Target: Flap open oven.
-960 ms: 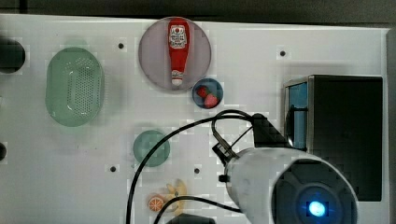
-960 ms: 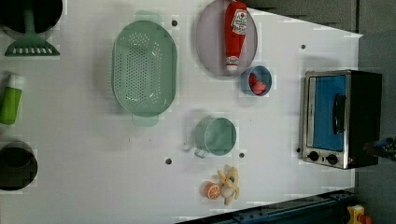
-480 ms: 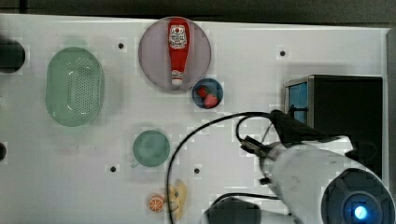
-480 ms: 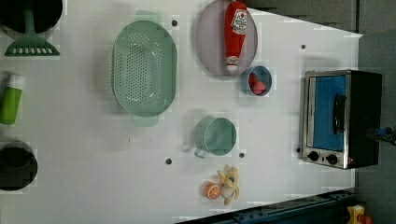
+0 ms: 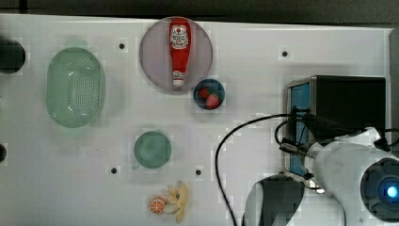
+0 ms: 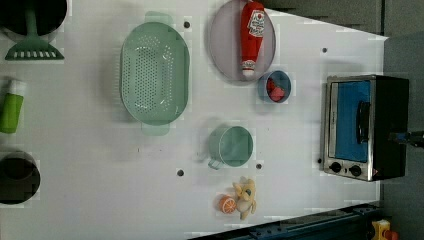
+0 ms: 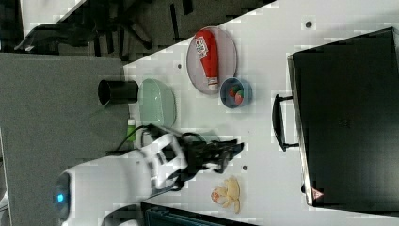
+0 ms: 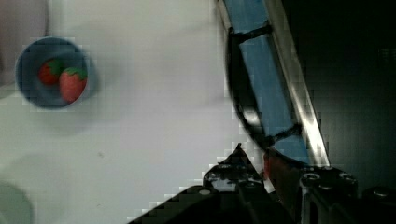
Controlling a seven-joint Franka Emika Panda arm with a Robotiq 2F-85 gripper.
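No wording can be read. The red ketchup bottle (image 5: 179, 51), lying on the plate (image 5: 153, 56) at the top view's upper middle, bears a white label with illegible print. The oven (image 7: 348, 117) has a small red warning triangle at the right view's lower right.

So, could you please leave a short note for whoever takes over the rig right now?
Tool: holding nothing; in the right view it sits short of the door handle, with bare table between them.
Oven: at the left view's right edge of the table, its blue glass door shut and facing the blue strawberry bowl.
Done: the approach toward the oven front only.
Left: reach the handle, hook or grip it, and flap the door down and open.
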